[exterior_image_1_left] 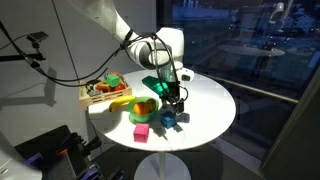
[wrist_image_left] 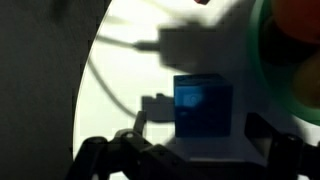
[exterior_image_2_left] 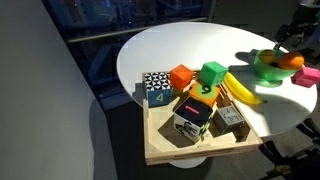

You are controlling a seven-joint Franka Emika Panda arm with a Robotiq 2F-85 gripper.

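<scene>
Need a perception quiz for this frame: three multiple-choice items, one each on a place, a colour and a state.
1. The small blue cube sits: A on the floor; B on the round white table beside the green bowl; C inside that bowl.
2. The toy banana by the wooden tray is: A yellow; B purple; C white.
3. The pincer is: A shut on the cube; B shut on the bowl; C open.

B, the wrist view shows the cube on white tabletop with the bowl's rim alongside. A, it is plainly yellow. C, its fingers stand wide apart, clamping nothing.
</scene>
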